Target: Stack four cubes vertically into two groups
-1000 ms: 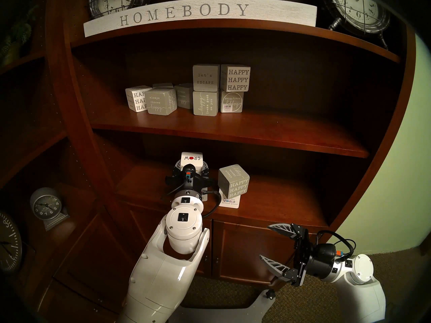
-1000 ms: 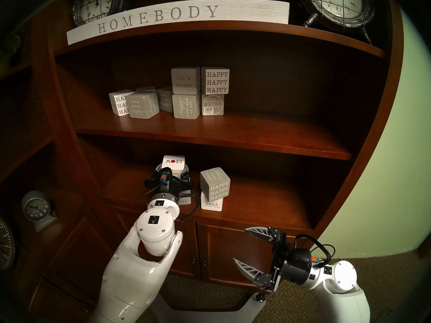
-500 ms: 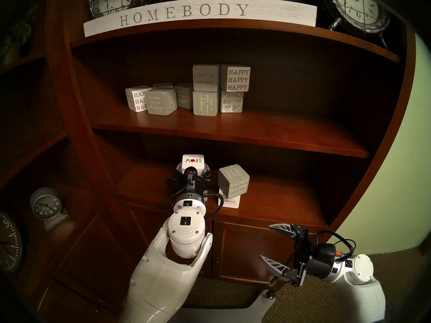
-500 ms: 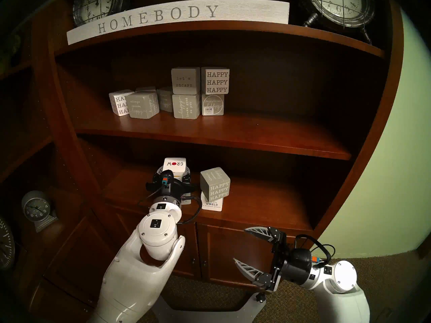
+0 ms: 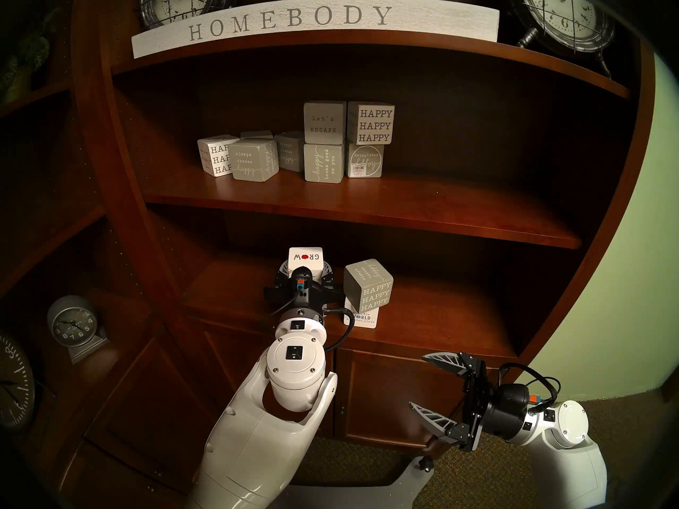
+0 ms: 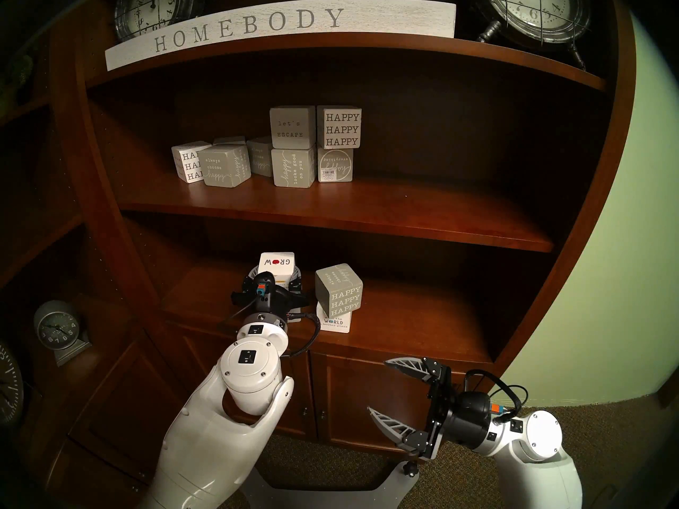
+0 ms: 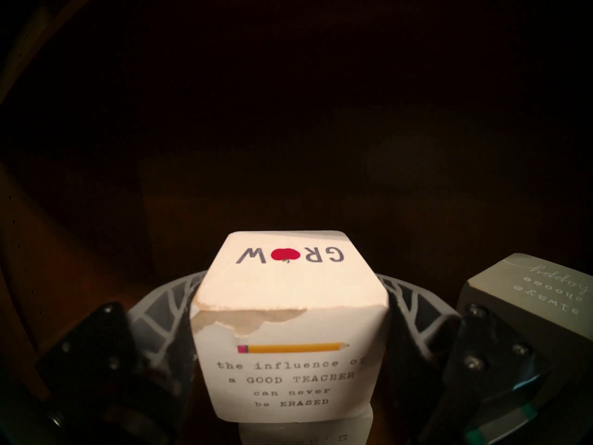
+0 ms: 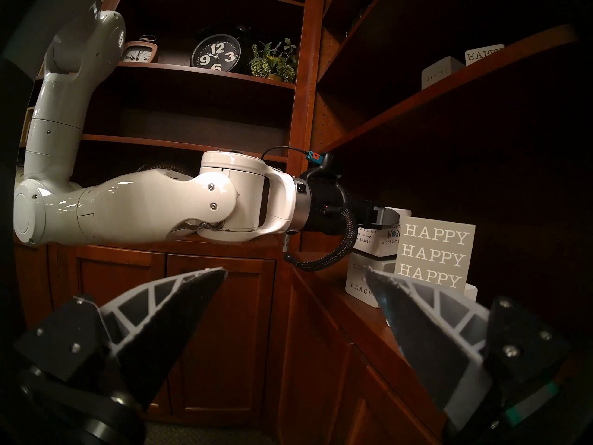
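A white cube (image 7: pixel 290 322) lettered "GROW" with a red apple on top is being pinched by the left gripper (image 7: pixel 290 309), one ribbed finger (image 7: pixel 167 301) being pressed to each side. In the left wrist view its near face is being shown with a pencil and "the influence of a GOOD TEACHER can never be ERASED", and the paper is peeling at the top edge. Directly at 6 o'clock of it, the top of a pale block (image 7: pixel 305 433) is being glimpsed; whether the two are touching cannot be told.

In the right wrist view that lower block (image 8: pixel 359 279) is being read as "A BEACH", standing on the lower shelf (image 5: pixel 441 313) of the wooden bookcase.

At 3 o'clock of the held cube, a grey cube (image 5: pixel 368 286) lettered "HAPPY HAPPY HAPPY" and "always choose happy" is being carried, turned askew, on a white block (image 5: pixel 363 319) reading "WORLD" and "better place".

The right gripper (image 5: pixel 417 381) is being held spread and empty, well apart at 5 o'clock, in front of the cabinet doors (image 5: pixel 385 394).

On the middle shelf (image 5: pixel 367 203), cubes reading "let's ESCAPE" (image 5: pixel 324 122) and a black-lettered "HAPPY HAPPY HAPPY" (image 5: pixel 372 122) are being stacked on others. A "HOMEBODY" sign (image 5: pixel 294 21) is being displayed at 12 o'clock.
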Action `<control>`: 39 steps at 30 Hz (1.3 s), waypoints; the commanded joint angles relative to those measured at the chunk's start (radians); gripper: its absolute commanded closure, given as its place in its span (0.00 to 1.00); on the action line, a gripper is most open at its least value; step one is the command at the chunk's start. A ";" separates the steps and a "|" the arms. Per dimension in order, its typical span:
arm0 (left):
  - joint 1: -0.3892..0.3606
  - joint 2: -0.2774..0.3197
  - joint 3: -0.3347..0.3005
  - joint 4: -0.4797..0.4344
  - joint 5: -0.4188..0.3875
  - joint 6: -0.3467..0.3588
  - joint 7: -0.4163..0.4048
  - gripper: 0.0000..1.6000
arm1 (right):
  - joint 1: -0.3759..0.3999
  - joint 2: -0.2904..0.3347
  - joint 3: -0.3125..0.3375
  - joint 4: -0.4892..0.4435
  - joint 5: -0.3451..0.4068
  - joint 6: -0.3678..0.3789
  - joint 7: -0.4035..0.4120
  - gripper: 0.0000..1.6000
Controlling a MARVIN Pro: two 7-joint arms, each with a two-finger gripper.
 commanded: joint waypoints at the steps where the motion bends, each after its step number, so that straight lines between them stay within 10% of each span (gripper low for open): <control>1: -0.021 -0.005 0.000 -0.018 -0.008 -0.026 -0.011 1.00 | 0.004 -0.003 0.000 -0.011 0.006 0.001 0.000 0.00; 11: -0.024 -0.004 -0.007 -0.011 -0.030 -0.031 -0.019 1.00 | 0.005 -0.007 0.003 -0.011 0.004 0.003 0.003 0.00; 18: -0.020 0.001 -0.010 -0.015 -0.043 -0.036 -0.037 0.42 | 0.006 -0.009 0.004 -0.011 0.003 0.005 0.006 0.00; 24: -0.015 0.001 -0.011 -0.015 -0.044 -0.041 -0.040 0.51 | 0.006 -0.012 0.006 -0.011 0.001 0.006 0.008 0.00; 29: -0.012 0.002 -0.010 -0.016 -0.042 -0.048 -0.045 0.02 | 0.007 -0.014 0.007 -0.011 0.000 0.007 0.009 0.00; 39: -0.010 0.002 -0.016 -0.019 -0.041 -0.056 -0.057 0.00 | 0.008 -0.018 0.010 -0.011 -0.002 0.009 0.013 0.00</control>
